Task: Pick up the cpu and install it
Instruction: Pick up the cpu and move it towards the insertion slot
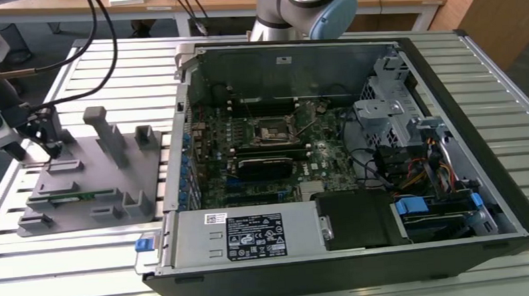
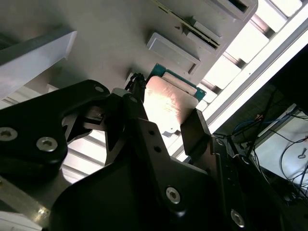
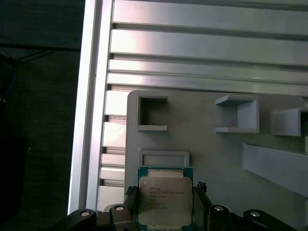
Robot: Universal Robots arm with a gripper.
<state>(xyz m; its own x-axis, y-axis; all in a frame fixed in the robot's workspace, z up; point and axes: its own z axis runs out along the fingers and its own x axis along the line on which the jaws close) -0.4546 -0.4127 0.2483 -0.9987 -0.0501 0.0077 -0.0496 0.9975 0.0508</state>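
The cpu (image 3: 165, 199), a flat square chip with a silver-grey top and a green rim, sits between my gripper's two black fingers (image 3: 199, 195) in both wrist views. The gripper (image 3: 165, 192) is shut on its opposite edges. In the second wrist view the cpu (image 2: 168, 103) shines between the fingers of the gripper (image 2: 166, 113), close above the grey fixture plate (image 2: 96, 57). In the exterior view the gripper (image 1: 38, 152) hangs over the fixture plate (image 1: 87, 182) at that view's left, well away from the motherboard's open socket (image 1: 271, 129) inside the computer case (image 1: 341, 252).
The fixture plate carries upright posts (image 1: 103, 131) and a green memory stick (image 1: 70, 196). A black heatsink block (image 1: 265, 167) lies below the socket. Drive cages and cables (image 1: 417, 161) fill the case's right side. The slatted aluminium table (image 1: 64, 264) surrounds everything.
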